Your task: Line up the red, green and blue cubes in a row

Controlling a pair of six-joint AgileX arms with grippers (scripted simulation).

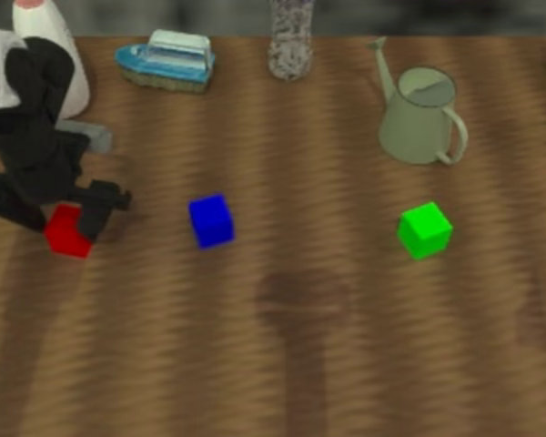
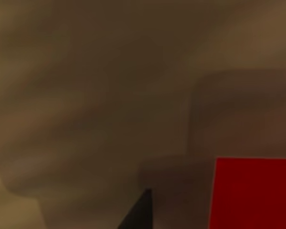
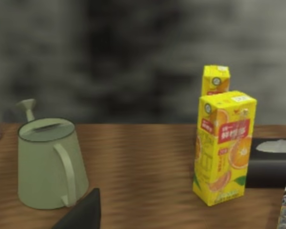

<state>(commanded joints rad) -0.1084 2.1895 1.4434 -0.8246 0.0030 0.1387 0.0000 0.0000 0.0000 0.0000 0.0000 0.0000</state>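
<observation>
Partly hidden under the left gripper (image 1: 89, 211) at the top view's left, the red cube (image 1: 66, 231) is seen; whether it is pinched cannot be told. Blue cube (image 1: 210, 220) lies centre-left, green cube (image 1: 425, 229) centre-right. The right gripper is seen only as a dark tip (image 3: 83, 212).

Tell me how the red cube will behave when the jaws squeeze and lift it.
The red cube looks stiff with flat faces, so it should grip squarely and not roll. Its glossy skin may slip a little. Being small, it is probably light.
</observation>
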